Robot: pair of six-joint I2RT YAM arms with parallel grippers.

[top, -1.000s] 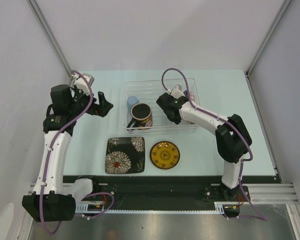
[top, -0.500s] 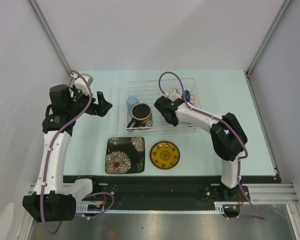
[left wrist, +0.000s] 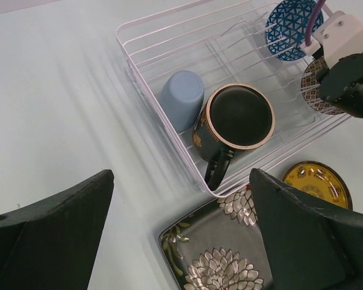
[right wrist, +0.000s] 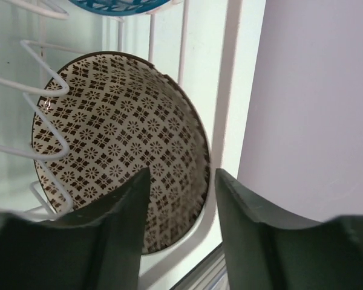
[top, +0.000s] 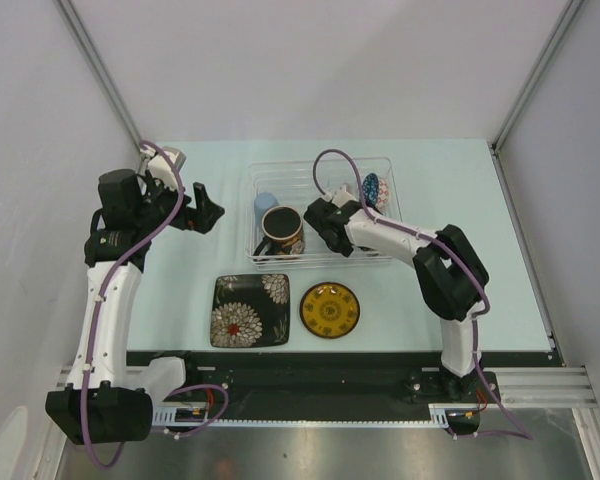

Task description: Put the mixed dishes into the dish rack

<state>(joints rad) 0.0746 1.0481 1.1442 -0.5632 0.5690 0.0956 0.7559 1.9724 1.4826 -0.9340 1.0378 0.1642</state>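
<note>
Left wrist view: two cups, two bowls in rack; both pincers open.

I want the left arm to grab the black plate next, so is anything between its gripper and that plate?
Nothing visible does. The left gripper hangs open over the table, left of the rack; the black plate lies flat in front of the rack, with only table between them.
</note>
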